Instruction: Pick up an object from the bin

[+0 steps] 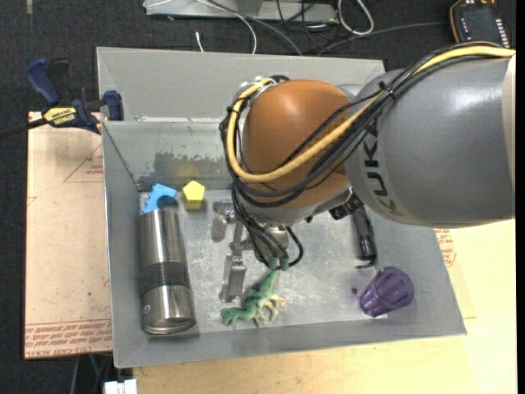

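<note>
**Gripper low at the green toy lizard; grasp state unresolved**

Risks:
- The green toy lizard [256, 302] lies flat on the bin [123, 220] floor by the near wall, with thin limbs splayed. My judgement is that a grasp could catch only a leg or the tail, and the toy would slip out on lifting.
- The steel bottle [164, 269] lies on its side to the left. A sideways drift could set it rolling.
- The purple ribbed cup [385, 291] sits apart to the right.
- Farther back, the black pen-like piece [363, 240], yellow block [194, 194] and blue piece [158, 195] look clear of trouble.

Tool: the gripper [250, 269] sits just behind the lizard's tail, under the orange cover [295, 130]. Dark cables [275, 249] hang across it. I cannot tell whether it is released or clenched, or whether it touches the toy.
</note>
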Motion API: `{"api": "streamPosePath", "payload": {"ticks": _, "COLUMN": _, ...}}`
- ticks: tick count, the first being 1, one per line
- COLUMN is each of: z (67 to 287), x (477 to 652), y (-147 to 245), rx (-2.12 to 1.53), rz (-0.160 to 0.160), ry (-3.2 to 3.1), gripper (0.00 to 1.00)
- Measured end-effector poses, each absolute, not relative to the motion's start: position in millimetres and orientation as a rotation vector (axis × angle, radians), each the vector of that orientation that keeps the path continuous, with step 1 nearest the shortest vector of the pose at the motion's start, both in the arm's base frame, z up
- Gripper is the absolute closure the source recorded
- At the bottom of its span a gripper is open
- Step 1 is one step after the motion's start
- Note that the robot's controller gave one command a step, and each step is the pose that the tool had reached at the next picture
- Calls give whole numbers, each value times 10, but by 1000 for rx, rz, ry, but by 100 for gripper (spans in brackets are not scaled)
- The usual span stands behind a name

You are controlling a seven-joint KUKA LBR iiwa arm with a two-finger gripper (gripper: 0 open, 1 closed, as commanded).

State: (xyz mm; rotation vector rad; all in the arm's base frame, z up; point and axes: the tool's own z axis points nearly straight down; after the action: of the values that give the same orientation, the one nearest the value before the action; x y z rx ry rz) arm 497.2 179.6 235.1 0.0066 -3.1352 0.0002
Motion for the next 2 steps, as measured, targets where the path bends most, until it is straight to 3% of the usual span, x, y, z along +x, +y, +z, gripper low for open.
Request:
{"api": "streamPosePath", "payload": {"ticks": 1, "z": 2381, "x": 4989, "y": 1785, "rx": -1, "rz": -2, "ry": -3142, "gripper": 0}}
{"api": "streamPosePath", "payload": {"ticks": 2, "z": 1470, "x": 4886, "y": 1532, "rx": 399, "rz": -2, "ry": -3118, "gripper": 0}}
